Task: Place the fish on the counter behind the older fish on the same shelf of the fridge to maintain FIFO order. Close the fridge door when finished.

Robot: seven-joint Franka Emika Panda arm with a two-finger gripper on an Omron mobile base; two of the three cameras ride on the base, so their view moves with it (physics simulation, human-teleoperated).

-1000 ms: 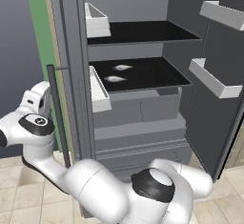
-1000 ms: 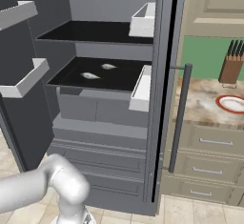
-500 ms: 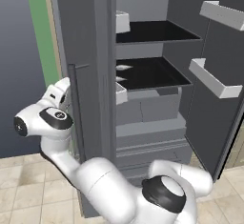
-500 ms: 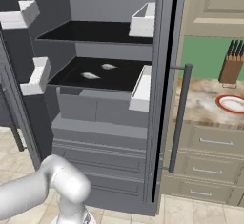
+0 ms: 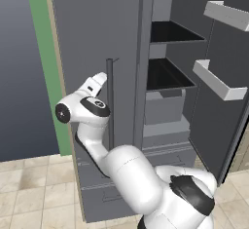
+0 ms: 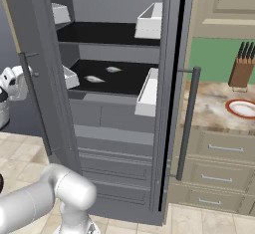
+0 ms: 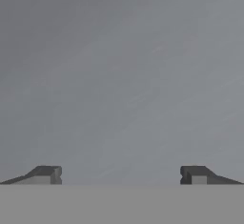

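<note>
A: Step? Fish?
B: Both fish (image 6: 94, 79) (image 6: 114, 69) lie on the shelf (image 6: 130, 82). Closing the fridge (image 6: 124, 128) is the step in hand.
A: Gripper?
B: Gripper (image 7: 121, 175) spread wide, empty, facing the left door (image 5: 92, 38) by its handle (image 5: 110, 104). Next move calls for pushing that door shut; the right door is open.

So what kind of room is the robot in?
It looks like a kitchen. There's a tall grey fridge with two fish on a shelf, a stone counter with drawers, and a knife block beside a plate.
</note>
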